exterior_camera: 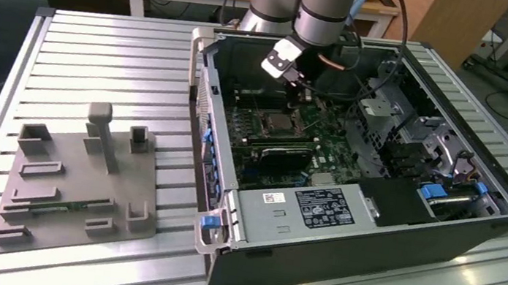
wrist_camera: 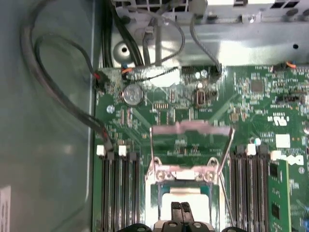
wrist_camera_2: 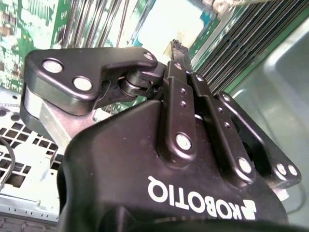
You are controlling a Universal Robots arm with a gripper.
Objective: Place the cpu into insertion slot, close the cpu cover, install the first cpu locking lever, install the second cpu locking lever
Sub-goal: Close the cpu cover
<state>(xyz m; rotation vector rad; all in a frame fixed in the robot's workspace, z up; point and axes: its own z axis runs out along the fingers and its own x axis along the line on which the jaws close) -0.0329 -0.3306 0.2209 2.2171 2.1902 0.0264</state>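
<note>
Gripper: black, screw-studded linkage fingers, jaws drawn together with no visible gap between the tips and nothing between them. In the first wrist view the tips sit just over the near edge of the cpu.

Cpu: flat square, bright silver-grey top, lying in the insertion slot, which is a silver-rimmed square on the green circuit board.

Cpu cover: thin silver frame plate, tilted up on its hinge; green board shows through its window. Two thin wire levers stand raised, one at each side of it.

Surroundings: long black memory slots flank the socket on both sides. A round silver coin cell lies beyond the cover, and grey cables loop along the case wall. The open computer case rests on a slatted metal table, with a grey moulded fixture beside it on the exterior view's left.
</note>
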